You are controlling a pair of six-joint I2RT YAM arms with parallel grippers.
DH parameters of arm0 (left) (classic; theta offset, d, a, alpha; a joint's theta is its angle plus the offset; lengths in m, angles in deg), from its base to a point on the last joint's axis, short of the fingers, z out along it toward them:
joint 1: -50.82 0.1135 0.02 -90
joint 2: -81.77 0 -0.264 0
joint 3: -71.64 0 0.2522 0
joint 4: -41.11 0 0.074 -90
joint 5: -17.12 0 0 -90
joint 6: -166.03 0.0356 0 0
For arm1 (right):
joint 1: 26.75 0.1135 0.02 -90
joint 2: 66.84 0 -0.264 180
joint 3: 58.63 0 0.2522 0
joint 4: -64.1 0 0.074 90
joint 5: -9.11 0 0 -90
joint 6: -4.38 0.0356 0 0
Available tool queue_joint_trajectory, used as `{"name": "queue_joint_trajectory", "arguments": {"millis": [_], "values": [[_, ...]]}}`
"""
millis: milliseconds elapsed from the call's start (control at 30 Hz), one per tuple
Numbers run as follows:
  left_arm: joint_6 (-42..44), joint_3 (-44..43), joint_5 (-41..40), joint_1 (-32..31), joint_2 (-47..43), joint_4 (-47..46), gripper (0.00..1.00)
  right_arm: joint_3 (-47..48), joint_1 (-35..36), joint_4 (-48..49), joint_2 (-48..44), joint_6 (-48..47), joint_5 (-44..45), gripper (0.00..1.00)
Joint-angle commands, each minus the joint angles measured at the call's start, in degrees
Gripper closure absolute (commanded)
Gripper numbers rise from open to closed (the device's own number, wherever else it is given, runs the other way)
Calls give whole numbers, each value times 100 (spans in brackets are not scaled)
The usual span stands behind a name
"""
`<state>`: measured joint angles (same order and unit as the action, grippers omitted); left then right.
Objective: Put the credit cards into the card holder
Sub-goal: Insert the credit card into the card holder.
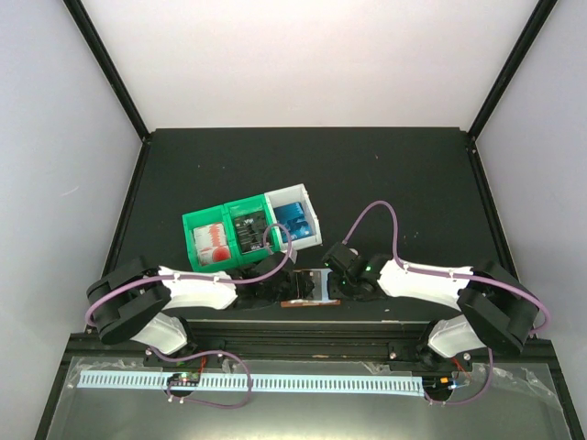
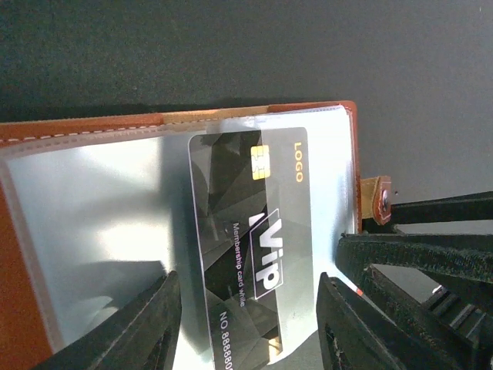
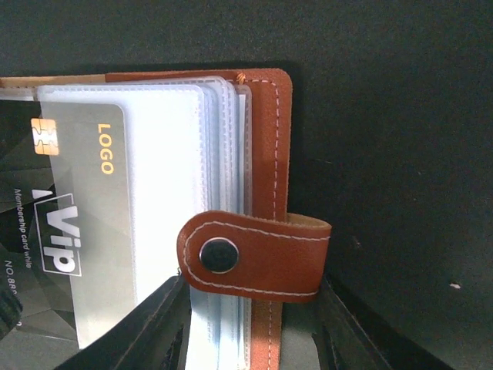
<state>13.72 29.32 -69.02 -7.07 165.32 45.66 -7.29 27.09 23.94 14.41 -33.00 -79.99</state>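
Card partly tucked in, holder lying open on the table

Black VIP card sat in a clear pocket of the holder, which lay open on the table between the two arms. Left pincer was released, fingers spread either side of the card. Right pincer straddled the holder's right edge by the tab; couldn't tell if it was actually clamped. Card looked light, stiff and slick, so I'd pinch its long edges or nudge the short end. Pocket film seemed floppy, and the holder light enough to skid. Bins with more cards sat just behind, not really blocking; the tab and right pincer crowded that side.
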Motion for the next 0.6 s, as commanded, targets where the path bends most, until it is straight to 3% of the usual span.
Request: {"name": "queue_joint_trajectory", "arguments": {"millis": [0,167,367,567], "values": [[234,-214,-137,-57,-14,388,53,-155,-10,16,88,-14,-154,54],[508,-407,40,-101,186,246,66,-155,-6,38,103,-32,-178,54],[772,-1031,-38,-380,609,734,66,-161,-6,89,111,-58,-214,54],[776,-1083,-109,-439,649,804,66,-224,-6,104,9,-18,-162,54]]}}
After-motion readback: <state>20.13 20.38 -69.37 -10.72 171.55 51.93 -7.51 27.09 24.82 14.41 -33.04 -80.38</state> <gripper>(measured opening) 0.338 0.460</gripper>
